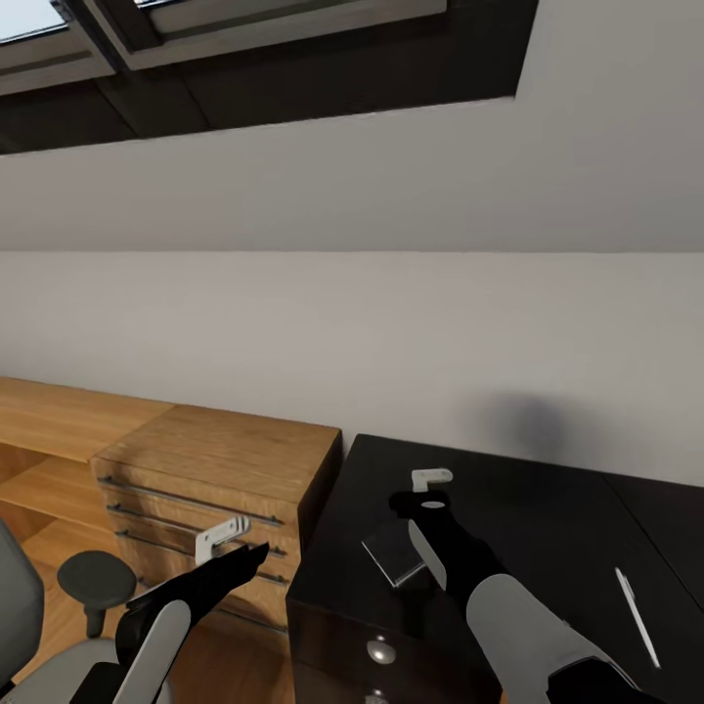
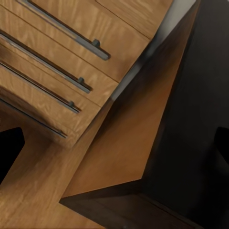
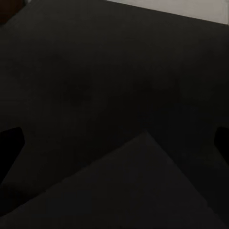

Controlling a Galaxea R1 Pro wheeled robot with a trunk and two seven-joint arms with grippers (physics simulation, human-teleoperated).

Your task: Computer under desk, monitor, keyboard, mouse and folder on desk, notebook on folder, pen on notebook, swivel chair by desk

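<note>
Pale grey wall (image 1: 391, 332) under dark-framed skylights (image 1: 244, 49); light wooden chest (image 1: 225, 469); wood floor (image 2: 43, 191).

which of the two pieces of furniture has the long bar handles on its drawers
The light wooden chest on the left: its drawers carry long grey bars, while the black desk beside it has round knobs.

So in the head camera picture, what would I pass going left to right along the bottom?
Swivel chair → left gripper in front of the wooden chest → notebook at the right gripper, over the black desk → white pen.
</note>
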